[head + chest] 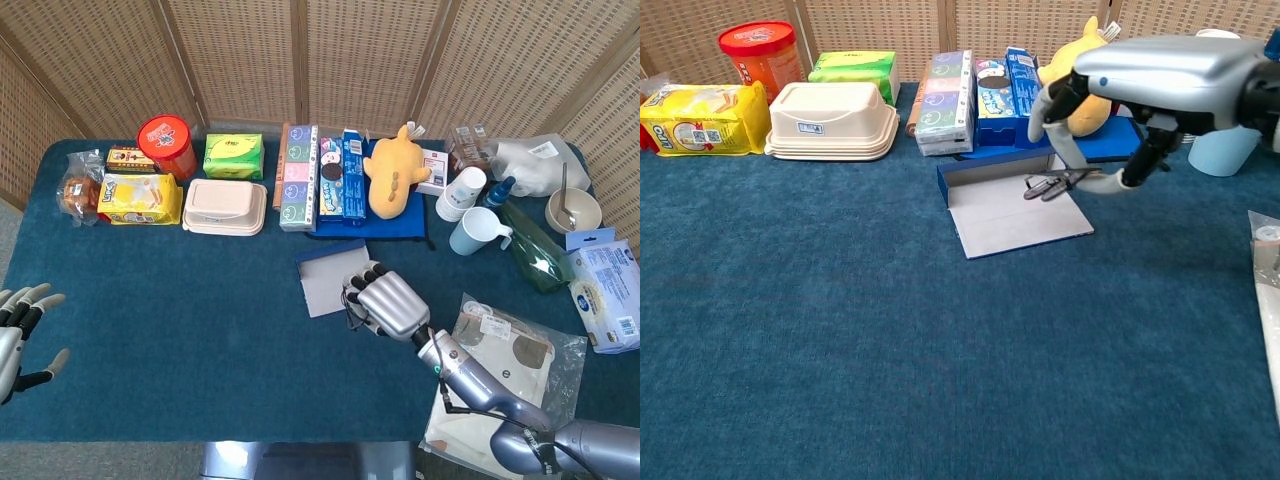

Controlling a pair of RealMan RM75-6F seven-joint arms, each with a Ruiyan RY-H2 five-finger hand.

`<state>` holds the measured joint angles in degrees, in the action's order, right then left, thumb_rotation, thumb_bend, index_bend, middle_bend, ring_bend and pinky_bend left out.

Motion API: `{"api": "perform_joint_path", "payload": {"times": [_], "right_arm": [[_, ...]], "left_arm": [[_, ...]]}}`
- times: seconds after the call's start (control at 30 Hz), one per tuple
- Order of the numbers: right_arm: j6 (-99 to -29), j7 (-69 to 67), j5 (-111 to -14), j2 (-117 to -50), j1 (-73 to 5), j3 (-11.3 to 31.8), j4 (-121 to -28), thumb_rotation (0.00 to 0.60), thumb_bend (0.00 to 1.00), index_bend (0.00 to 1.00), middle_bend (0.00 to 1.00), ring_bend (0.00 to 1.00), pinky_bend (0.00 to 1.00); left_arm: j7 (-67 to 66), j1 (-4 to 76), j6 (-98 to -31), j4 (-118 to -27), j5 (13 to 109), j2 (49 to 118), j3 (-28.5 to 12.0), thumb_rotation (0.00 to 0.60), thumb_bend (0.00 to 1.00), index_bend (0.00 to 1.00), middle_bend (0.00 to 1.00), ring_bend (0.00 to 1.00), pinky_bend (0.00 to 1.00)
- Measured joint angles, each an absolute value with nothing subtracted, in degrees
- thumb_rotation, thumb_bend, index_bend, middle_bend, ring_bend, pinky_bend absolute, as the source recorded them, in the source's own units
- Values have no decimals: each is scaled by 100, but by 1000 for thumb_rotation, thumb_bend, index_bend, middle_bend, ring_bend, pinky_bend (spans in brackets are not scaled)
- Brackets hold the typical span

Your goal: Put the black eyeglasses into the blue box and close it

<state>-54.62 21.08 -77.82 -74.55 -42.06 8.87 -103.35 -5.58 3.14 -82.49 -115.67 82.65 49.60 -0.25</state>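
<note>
Black eyeglasses (1052, 183) hang pinched in the right hand (1140, 85), just above the open blue box (1008, 195), at about 2 o'clock over its flat grey lid panel. The left hand (22, 325) waits well apart at the table's 8 o'clock edge, fingers spread and holding nothing. Released here, I judge the glasses could straddle the tray wall or land on the lid, so it could not fold shut.

Woven rattan screen panels (360, 55) behind, table (200, 330) covered in blue carpet-like cloth, even daylight
</note>
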Motion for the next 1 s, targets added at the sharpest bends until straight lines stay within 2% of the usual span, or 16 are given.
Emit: {"api": "perform_joint_path", "payload": {"times": [0.67, 1.0], "right_arm": [[-5349, 2953, -6648, -8324, -4757, 1204, -9395, 600, 314, 624, 306, 286, 227], [-5574, 3684, -6270, -8592, -4821, 1074, -9302, 600, 320, 499, 284, 227, 227]], "left_arm": [[-323, 252, -8322, -11393, 8285, 4960, -11, 586, 282, 172, 113, 83, 0], [-294, 239, -8340, -11378, 8364, 4991, 11, 586, 283, 170, 113, 83, 0]]}}
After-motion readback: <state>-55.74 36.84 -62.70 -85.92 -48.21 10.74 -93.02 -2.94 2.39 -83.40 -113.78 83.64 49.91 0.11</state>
